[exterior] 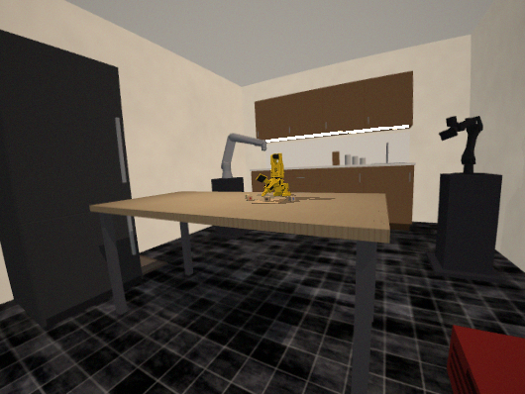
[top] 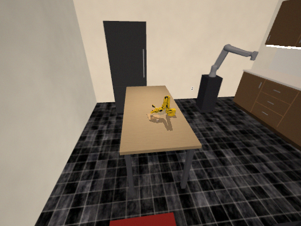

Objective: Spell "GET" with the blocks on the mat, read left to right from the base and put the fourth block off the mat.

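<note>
Reaching across the mat [top: 149,116], arm [top: 162,108] low.

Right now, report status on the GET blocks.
Hand partly open, holding nothing, low by the mat. Blocks too small to read. No obstruction seen.

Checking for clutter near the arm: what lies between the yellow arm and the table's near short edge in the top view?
In the top view, only the yellow arm's shadow and bare wood of the table; no blocks show there.

Top view: high, far, looking down tabletop [top: 159,136] length. Exterior: low, far, side-on. Both share arm [top: 164,107].
</note>
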